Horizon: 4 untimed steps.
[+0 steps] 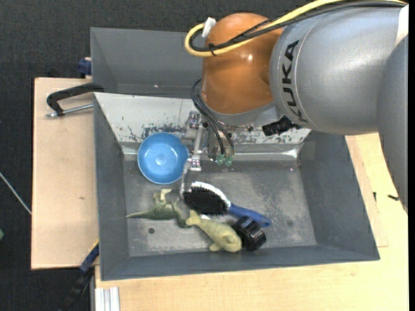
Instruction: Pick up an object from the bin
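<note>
My gripper [207,161] hangs below the orange cover at the middle of the bin's back part, open, with nothing between its fingers. Its left fingertip [193,164] stands right beside the rim of a blue bowl [161,159], which lies at the back left of the floor. Just below the fingertips lies a black brush [205,199] with a blue handle [250,215] that points to the right.
In front of the brush lie a green dinosaur toy [159,210], a yellowish-green fish-like toy [218,233] and a black cylinder [252,234]. The arm's large grey body covers the bin's back right corner.
</note>
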Each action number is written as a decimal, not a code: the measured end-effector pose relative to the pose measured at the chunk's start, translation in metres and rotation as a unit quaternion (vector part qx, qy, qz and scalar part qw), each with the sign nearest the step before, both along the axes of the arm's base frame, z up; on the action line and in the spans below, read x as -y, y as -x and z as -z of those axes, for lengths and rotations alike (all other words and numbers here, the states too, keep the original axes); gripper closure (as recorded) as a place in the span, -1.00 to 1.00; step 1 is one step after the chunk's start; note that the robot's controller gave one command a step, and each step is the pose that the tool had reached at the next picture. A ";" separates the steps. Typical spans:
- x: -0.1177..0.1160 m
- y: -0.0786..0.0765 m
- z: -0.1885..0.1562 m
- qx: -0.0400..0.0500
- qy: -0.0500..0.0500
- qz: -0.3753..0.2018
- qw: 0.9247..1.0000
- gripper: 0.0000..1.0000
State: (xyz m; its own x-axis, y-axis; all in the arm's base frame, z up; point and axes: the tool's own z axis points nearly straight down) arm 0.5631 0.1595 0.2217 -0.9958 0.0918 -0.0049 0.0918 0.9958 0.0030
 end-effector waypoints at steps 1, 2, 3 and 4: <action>0.003 0.067 0.137 -0.006 0.002 -0.029 1.000 -1.00; 0.003 0.064 0.132 -0.002 0.000 -0.029 1.000 1.00; 0.055 0.040 -0.017 0.005 0.001 -0.058 0.998 1.00; 0.053 0.042 -0.012 0.000 0.001 -0.060 0.998 -1.00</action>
